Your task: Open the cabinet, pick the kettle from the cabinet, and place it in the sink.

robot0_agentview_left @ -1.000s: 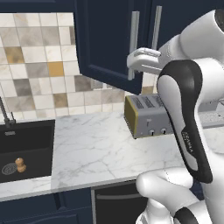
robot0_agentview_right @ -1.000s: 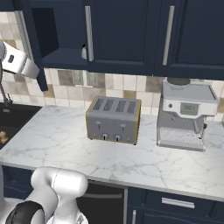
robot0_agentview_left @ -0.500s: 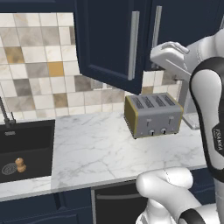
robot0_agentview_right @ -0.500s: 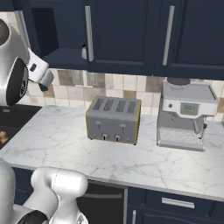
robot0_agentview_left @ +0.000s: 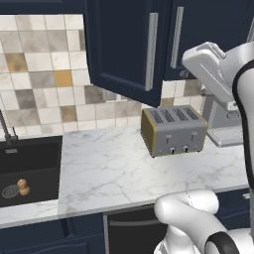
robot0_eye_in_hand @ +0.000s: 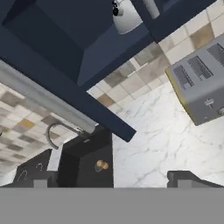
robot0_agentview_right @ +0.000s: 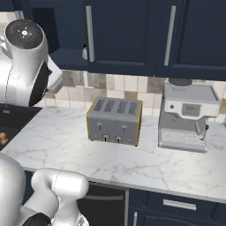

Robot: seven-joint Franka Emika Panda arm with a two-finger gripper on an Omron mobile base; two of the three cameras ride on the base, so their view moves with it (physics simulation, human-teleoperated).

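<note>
The cabinet's left door (robot0_agentview_left: 124, 49) stands swung out, its silver bar handle (robot0_agentview_left: 153, 49) on the free edge. The hand view shows the inside of the open cabinet (robot0_eye_in_hand: 65, 39). The silver-white kettle (robot0_eye_in_hand: 127, 17) sits on its shelf next to the closed door's handle (robot0_eye_in_hand: 151, 6). In the right base view a sliver of the kettle (robot0_agentview_right: 84, 52) peeks out beside that handle. The black sink (robot0_agentview_left: 30, 163) lies at the far left of the counter, below and left of the cabinet. My gripper (robot0_eye_in_hand: 113, 180) is open and empty, well short of the kettle. My arm (robot0_agentview_left: 218, 74) hangs right of the open door.
A silver four-slot toaster (robot0_agentview_left: 173, 130) stands on the marble counter under the cabinet, with a coffee machine (robot0_agentview_right: 187, 114) to its right. The faucet (robot0_eye_in_hand: 54, 131) curves over the sink, and a small brown object (robot0_agentview_left: 22, 187) lies by the drain. The open door juts over the counter.
My hand has moved right and slightly up, away from the open door's handle, while the arm swung closer to the right base camera. The door and gripper stay open.
</note>
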